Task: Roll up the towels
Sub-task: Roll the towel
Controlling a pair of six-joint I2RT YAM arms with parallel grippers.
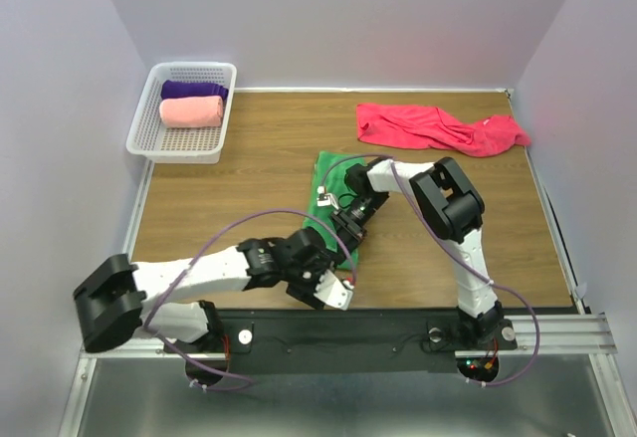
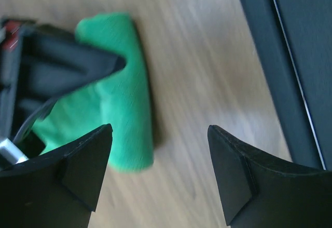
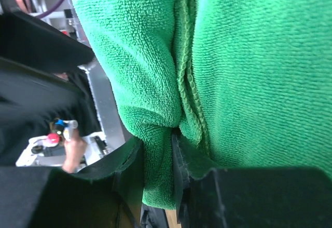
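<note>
Low in the frame, your left gripper (image 2: 160, 132) hangs released, jaws wide, near the rolled end of the green towel (image 1: 331, 170) on the surface (image 1: 259, 178). Mid-frame, your right gripper (image 3: 155, 160) is clenched on a fold of that towel. Watch it: tug on that pinch and the loose roll could unwind or skew, since nothing pins its near end. Further up, the crimson towel (image 1: 438, 126) lies crumpled upper right, not yet rolled. The purple towel (image 1: 194, 89) and salmon-pink towel (image 1: 191, 111) sit rolled in the basket (image 1: 179, 148), upper left.
</note>
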